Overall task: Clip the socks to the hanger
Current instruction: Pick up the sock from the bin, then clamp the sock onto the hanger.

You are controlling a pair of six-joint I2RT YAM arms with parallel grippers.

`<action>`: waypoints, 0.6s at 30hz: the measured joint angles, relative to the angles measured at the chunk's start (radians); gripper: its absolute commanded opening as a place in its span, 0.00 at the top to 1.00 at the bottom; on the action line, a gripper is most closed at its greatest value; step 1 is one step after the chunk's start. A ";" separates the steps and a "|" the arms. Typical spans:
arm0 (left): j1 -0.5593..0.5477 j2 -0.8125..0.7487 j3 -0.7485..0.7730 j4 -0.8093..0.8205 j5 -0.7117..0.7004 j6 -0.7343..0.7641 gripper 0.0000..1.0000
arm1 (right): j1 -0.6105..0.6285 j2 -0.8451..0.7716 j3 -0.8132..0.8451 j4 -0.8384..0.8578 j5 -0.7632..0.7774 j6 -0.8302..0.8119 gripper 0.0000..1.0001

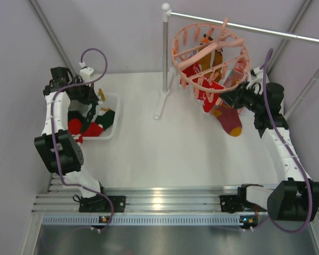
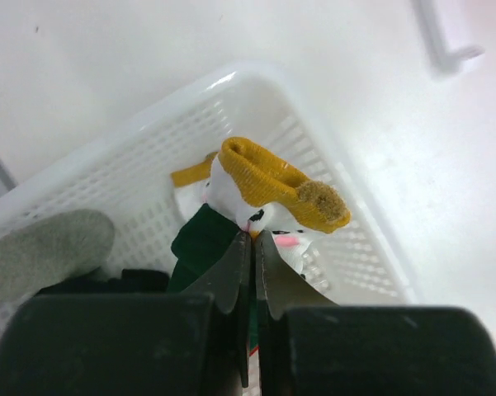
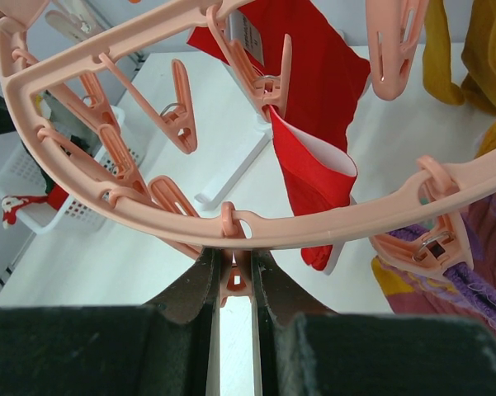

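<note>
Socks sit in two places. A few hang clipped on the round salmon-pink plastic drying hanger (image 3: 330, 235), among them a red fabric sock (image 3: 314, 82) and a mustard-and-maroon sock (image 1: 228, 119) that dangles lowest. The rest lie heaped in the white mesh plastic basket (image 2: 148, 165) at the left side of the table (image 1: 164, 154).

The left tool (image 2: 252, 235) rises above that basket with its fingers pressed together, pinching the fabric of a white-and-dark-green sock with a mustard cuff (image 2: 272, 181). The grip is high on the sock, so the cuff stands up free. That looks like a good end to offer to a clip.

The right tool (image 3: 233, 260) is up at the near rim of the hanger. Its fingers are nearly together around a small salmon-pink clip (image 3: 229, 285) hanging just under the ring. This hold probably steadies the swinging ring and readies that clip to be squeezed open. Whether the clip's mouth is parted cannot be told.

The hanger hangs from a grey metal rail (image 1: 255, 29) carried on a white pole (image 1: 165, 53) that stands on the table. That leaves room under the ring for the socks to hang.

The table is plain matte white and evenly lit. Pale grey walls close it in on three sides. A ribbed aluminium rail (image 1: 159, 202) along the near edge carries both arm bases.
</note>
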 measured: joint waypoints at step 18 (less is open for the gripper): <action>-0.741 -0.330 -0.185 0.418 0.018 -0.554 1.00 | 0.000 0.000 0.001 0.053 -0.014 0.177 1.00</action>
